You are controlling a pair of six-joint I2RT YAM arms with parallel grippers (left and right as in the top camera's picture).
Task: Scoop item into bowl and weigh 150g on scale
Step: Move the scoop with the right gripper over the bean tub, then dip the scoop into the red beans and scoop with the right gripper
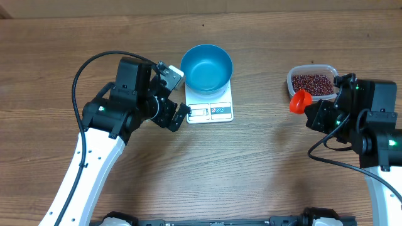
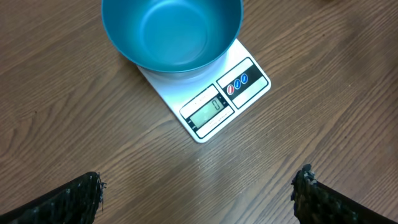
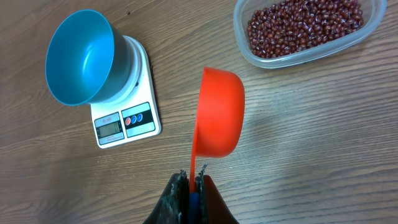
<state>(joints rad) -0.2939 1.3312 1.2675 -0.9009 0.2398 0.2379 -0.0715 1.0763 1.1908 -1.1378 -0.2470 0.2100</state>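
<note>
Right fingers (image 3: 177,199), pressed together, pinch the scoop (image 3: 219,112) by its handle, whose end they hide. Left fingers (image 2: 74,199) stand spread wide, cut off at the frame edge. The bowl (image 2: 171,31) covers much of the scale (image 2: 214,106). The beans (image 3: 305,25) fill a clear tub (image 3: 249,53), partly cropped, on the bare wooden surface (image 1: 264,163).
</note>
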